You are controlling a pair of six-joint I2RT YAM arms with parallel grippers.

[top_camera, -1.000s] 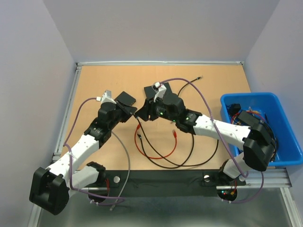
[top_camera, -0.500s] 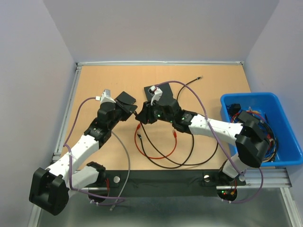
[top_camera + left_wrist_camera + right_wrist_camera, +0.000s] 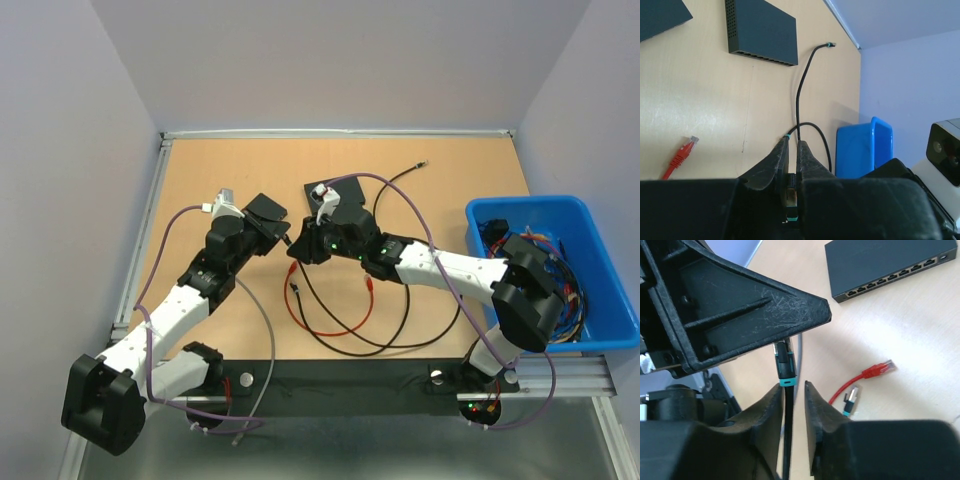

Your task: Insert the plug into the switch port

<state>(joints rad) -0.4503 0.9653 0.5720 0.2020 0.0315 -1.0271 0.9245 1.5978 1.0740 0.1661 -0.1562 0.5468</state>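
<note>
My left gripper [image 3: 287, 240] is shut on a black plug with a teal band [image 3: 790, 200] at the end of a black cable. The plug also shows in the right wrist view [image 3: 785, 365], sticking out below the left gripper's finger. My right gripper [image 3: 794, 386] is open, and its fingers [image 3: 812, 400] stand on either side of the black cable [image 3: 788, 440] just under the plug. In the top view it [image 3: 298, 250] sits right next to the left gripper. A black switch [image 3: 762, 27] with a row of ports lies on the table ahead and also shows in the right wrist view [image 3: 890, 267].
A second black switch [image 3: 660, 15] lies nearby. A red cable with a red plug [image 3: 880, 369] and a loose teal-banded plug [image 3: 851, 399] lie on the table. Black cable loops [image 3: 380, 330] lie near the front. A blue bin [image 3: 550, 270] of cables stands at the right.
My right gripper has come down a little beside the left gripper and now straddles the cable under the plug. The left arm has stayed still.
</note>
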